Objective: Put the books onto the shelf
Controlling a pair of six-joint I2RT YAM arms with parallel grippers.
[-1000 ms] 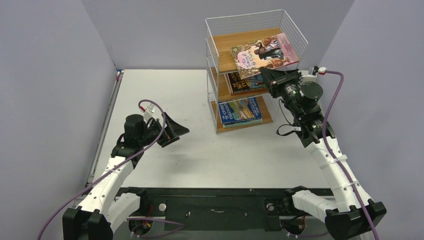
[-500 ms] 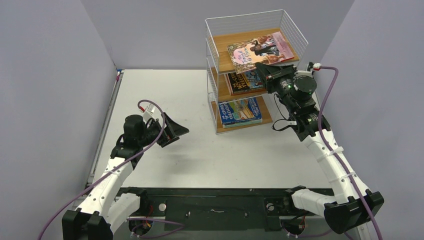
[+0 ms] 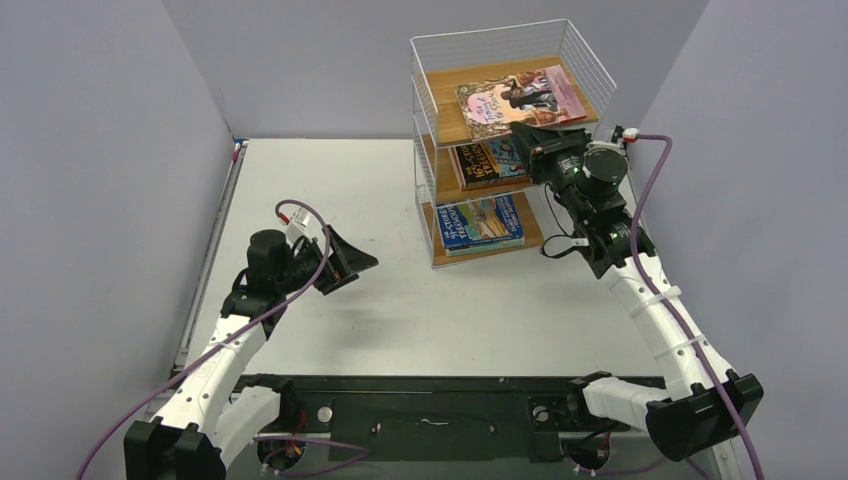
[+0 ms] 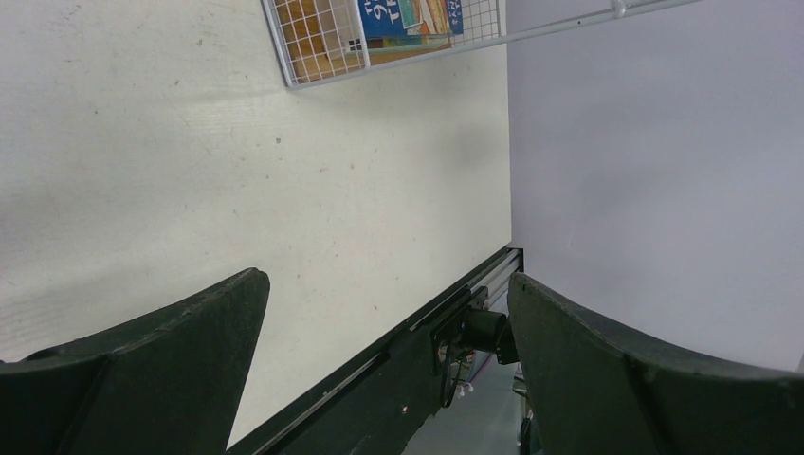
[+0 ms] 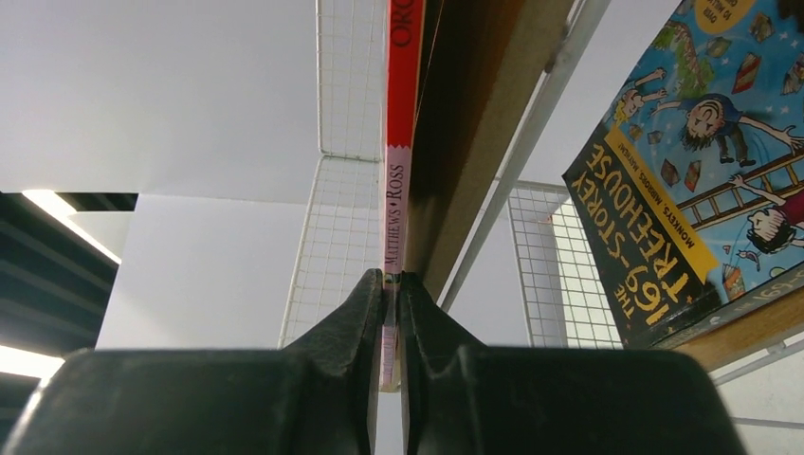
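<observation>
Your right arm has pushed in toward the shelf (image 3: 430, 60). The pink book (image 3: 520, 100) has slid further over the top board (image 3: 450, 105). A second ago it hung out past the front edge.

The right claw (image 3: 524, 133) is pinched tight on the near edge of the pink book. The left claw (image 3: 345, 262) is spread wide and holds nothing. It hangs over the table (image 3: 330, 180), well away from the shelf.

The job looks almost done. A dark treehouse book (image 3: 487, 163) lies on the middle board and a blue book (image 3: 482, 222) lies on the bottom board. You cannot tell if more books are tucked under those two. No book shows on the table in the top view. What is left, I think, is to let go of the pink book and pull the right arm back out.

The top view shows the whole cover of the pink book and how much of it sits on the board. The right wrist view shows only its thin red spine (image 5: 396, 142), lying close along the wood. It also shows the right claw (image 5: 391, 284) squeezing that spine, which the top view hides. The treehouse book's title (image 5: 654, 246) is easy to read there too. The left wrist view shows the left claw (image 4: 384, 284) gaping, with bare table between its fingers.
</observation>
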